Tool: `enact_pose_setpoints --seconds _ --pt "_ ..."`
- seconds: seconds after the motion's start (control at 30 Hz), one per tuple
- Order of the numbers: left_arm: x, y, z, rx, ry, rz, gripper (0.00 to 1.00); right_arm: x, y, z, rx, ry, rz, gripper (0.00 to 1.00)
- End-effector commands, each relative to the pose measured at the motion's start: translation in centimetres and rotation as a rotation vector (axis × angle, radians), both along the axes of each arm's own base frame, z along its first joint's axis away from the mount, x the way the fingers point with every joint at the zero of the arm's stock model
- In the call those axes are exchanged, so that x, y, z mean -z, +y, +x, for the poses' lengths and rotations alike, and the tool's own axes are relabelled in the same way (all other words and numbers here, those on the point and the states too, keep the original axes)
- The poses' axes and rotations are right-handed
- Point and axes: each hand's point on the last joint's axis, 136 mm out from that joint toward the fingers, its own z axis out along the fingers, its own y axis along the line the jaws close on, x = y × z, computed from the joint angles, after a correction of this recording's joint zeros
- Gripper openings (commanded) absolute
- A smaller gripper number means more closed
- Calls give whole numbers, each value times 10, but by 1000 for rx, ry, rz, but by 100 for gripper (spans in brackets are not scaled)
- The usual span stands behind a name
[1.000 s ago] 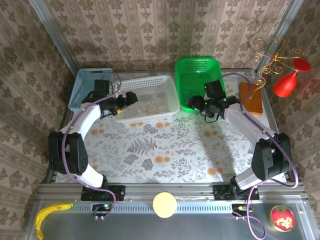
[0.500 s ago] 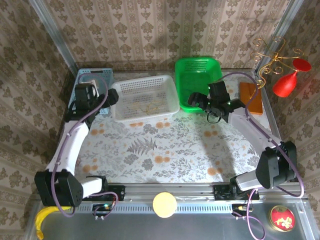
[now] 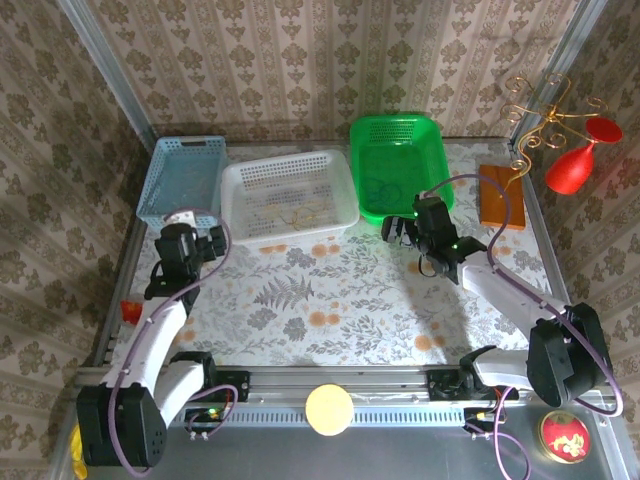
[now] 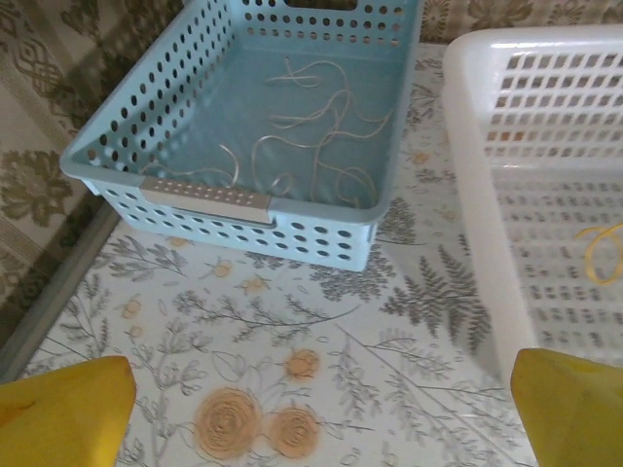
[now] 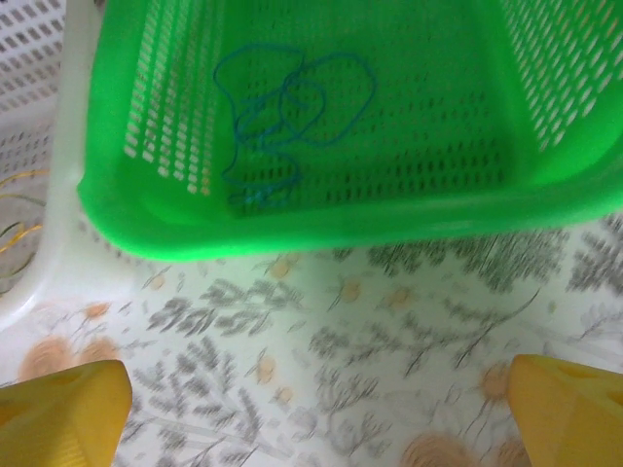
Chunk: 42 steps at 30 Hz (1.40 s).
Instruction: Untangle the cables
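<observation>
Though thin and looped alike, the tan cable [image 4: 311, 126] sprawls over the floor of the blue basket [image 4: 209, 199], the dark bluish cable [image 5: 287, 112] curls in the green basket [image 5: 341, 224], and the yellow cable [image 4: 602, 248] lies in the white basket [image 4: 477, 175] between them. Near the baskets' front walls, the left gripper [image 3: 203, 244] and right gripper [image 3: 397, 228] hover over the table [image 3: 330, 290], fingers spread wide, holding nothing. A red tin [image 3: 565, 437] bears a gold mark too small to read.
</observation>
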Motion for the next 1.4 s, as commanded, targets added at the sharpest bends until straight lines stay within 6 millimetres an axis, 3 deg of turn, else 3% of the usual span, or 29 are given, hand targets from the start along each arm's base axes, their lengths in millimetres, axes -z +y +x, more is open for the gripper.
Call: enact_pose_setpoints --seconds 0.0,0.17,0.37,0.57,0.7,0.83,1.2,1.37 --pt "-15 13 7 -22 -107 122 100 -13 -17 9 9 -132 -152 100" --pt "8 6 11 26 -153 133 100 1 -38 12 41 -129 -219 100" --pt "32 -2 33 58 -190 128 100 -4 -56 23 52 -160 -309 100" --pt "39 -9 60 113 -191 139 100 1 -84 4 127 -153 -363 100" --pt "50 -9 68 125 -178 132 100 17 -93 -9 128 -203 -357 100" --pt "62 -10 70 143 -168 111 100 21 -103 -8 136 -288 -299 100" --pt "67 -13 77 182 -136 90 100 17 -87 23 -17 -393 -263 100" --pt "67 -13 77 182 -136 88 100 46 -88 35 -26 -380 -250 100"
